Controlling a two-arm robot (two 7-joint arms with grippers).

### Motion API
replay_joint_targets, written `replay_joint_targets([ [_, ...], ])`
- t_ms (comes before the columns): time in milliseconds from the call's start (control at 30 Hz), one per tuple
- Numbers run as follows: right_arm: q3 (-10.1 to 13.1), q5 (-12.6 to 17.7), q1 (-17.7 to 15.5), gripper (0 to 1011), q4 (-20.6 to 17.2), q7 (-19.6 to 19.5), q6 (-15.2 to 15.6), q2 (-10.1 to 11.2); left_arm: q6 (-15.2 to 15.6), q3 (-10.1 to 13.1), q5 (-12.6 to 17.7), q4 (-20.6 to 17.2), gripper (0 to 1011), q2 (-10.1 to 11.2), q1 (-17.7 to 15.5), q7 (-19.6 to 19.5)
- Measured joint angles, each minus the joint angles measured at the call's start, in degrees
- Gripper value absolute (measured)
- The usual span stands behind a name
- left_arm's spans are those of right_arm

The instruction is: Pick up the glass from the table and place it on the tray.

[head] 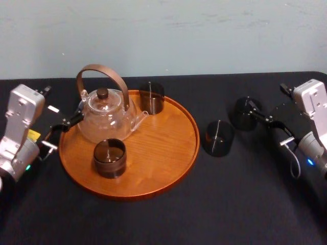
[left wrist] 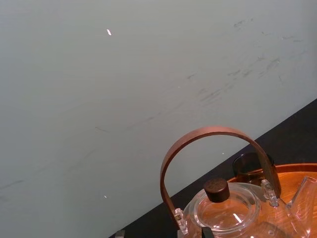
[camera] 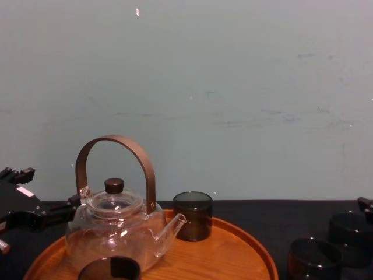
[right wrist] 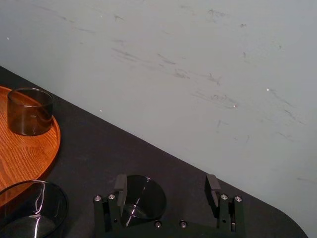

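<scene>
Two dark smoked glasses stand on the black table (head: pixel 168 219) to the right of the tray. One glass (head: pixel 218 138) is closer to the tray; the farther glass (head: pixel 245 113) stands by my right gripper (head: pixel 263 116). In the right wrist view this gripper (right wrist: pixel 166 187) is open, and the farther glass (right wrist: pixel 143 198) sits low between its fingers, close to one finger (right wrist: pixel 120 184) and touched by neither. The round orange-brown tray (head: pixel 168 153) holds a glass teapot (head: pixel 104 115) and two more dark glasses (head: pixel 152 97) (head: pixel 109 157). My left gripper (head: pixel 61 133) rests open at the tray's left edge beside the teapot.
The teapot's brown arched handle (camera: pixel 116 143) rises high above the tray. The tray's front right is bare wood. A pale wall closes off the back of the table. The table's right corner lies just behind my right gripper.
</scene>
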Motion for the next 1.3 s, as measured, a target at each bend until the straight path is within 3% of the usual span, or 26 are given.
replay_joint_targets([
  [1300, 0.0, 0.0, 0.0, 1002, 0.0, 0.0, 0.0, 0.0, 0.0, 0.0, 0.0, 0.0, 1001, 0.0, 0.0, 0.0],
])
